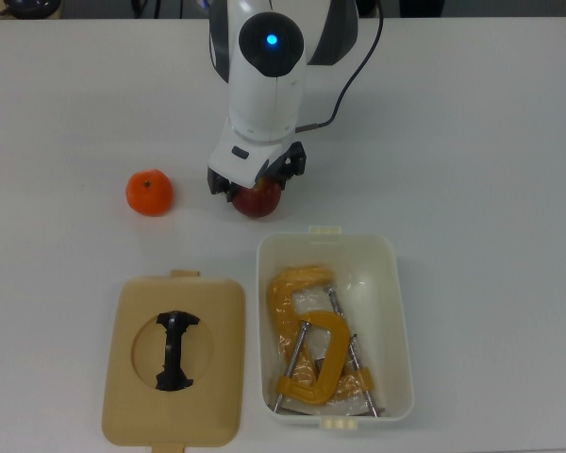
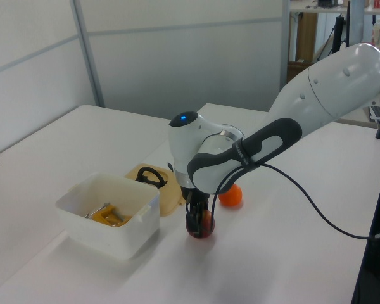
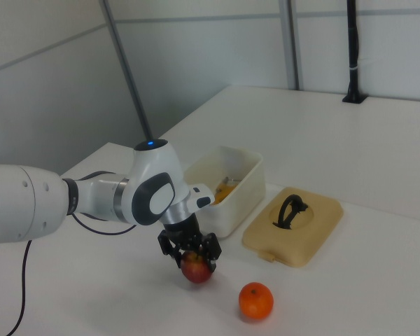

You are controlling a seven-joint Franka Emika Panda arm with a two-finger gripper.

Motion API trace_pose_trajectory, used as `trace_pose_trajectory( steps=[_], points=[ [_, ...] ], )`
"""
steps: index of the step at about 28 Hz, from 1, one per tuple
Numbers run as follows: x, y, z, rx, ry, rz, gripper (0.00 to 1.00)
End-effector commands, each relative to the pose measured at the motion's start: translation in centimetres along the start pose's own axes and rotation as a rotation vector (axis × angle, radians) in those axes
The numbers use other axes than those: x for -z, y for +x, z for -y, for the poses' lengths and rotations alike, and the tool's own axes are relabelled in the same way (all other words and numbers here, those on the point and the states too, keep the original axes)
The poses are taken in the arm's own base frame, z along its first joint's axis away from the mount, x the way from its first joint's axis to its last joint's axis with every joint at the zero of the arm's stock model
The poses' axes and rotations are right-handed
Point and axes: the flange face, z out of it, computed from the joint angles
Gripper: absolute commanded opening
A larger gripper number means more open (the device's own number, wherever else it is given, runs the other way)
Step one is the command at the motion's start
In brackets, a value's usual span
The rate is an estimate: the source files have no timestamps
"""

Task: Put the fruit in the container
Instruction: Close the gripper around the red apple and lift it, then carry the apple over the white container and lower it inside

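The fruit, a dark-red apple (image 1: 258, 201) (image 2: 201, 230) (image 3: 197, 270), rests on the white table just beyond the container's short end in the top view. My gripper (image 1: 257, 185) (image 2: 200, 221) (image 3: 193, 255) is lowered straight over the apple, closed on it, with one finger on each side of it; the arm hides most of the apple in the top view. The container, a white rectangular tub (image 1: 397, 283) (image 2: 82, 214) (image 3: 249, 187), stands at the top view's lower right and holds an orange C-clamp (image 1: 311, 354).
A small orange fruit (image 1: 149, 192) (image 2: 230, 196) (image 3: 256, 301) lies to the top view's left of the apple. A flat tan lid (image 1: 132, 401) (image 2: 171, 190) (image 3: 318, 231) with a black handle lies beside the tub. A black cable trails behind the arm.
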Motion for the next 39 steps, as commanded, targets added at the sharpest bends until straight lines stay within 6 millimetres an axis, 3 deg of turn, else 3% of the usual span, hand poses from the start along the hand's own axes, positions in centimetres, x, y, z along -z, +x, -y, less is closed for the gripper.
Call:
trace_pose_trajectory(
  steps=[1, 2, 8, 17, 20, 23, 25, 27, 30, 31, 39],
  points=[
    [3.6, 0.8, -0.7, -0.021, -0.001, -0.036, 0.31],
    [5.5, 1.3, -1.1, -0.034, 0.007, -0.049, 0.32],
    [11.6, 3.0, -2.3, -0.08, 0.046, -0.15, 0.32],
    [17.0, 5.2, -3.2, -0.158, 0.09, -0.333, 0.36],
    [16.7, 6.5, -2.8, -0.182, 0.079, -0.428, 0.36],
    [15.1, 7.6, -2.3, -0.201, 0.083, -0.458, 0.37],
    [13.4, 8.6, -1.0, -0.202, 0.1, -0.468, 0.53],
    [13.0, 8.9, -0.9, -0.215, 0.106, -0.474, 0.64],
    [12.2, 9.1, -0.4, -0.253, 0.121, -0.463, 0.96],
    [12.2, 9.1, -0.3, -0.266, 0.124, -0.462, 1.0],
    [14.0, 8.4, -0.3, -0.269, 0.116, -0.445, 1.0]
  ],
)
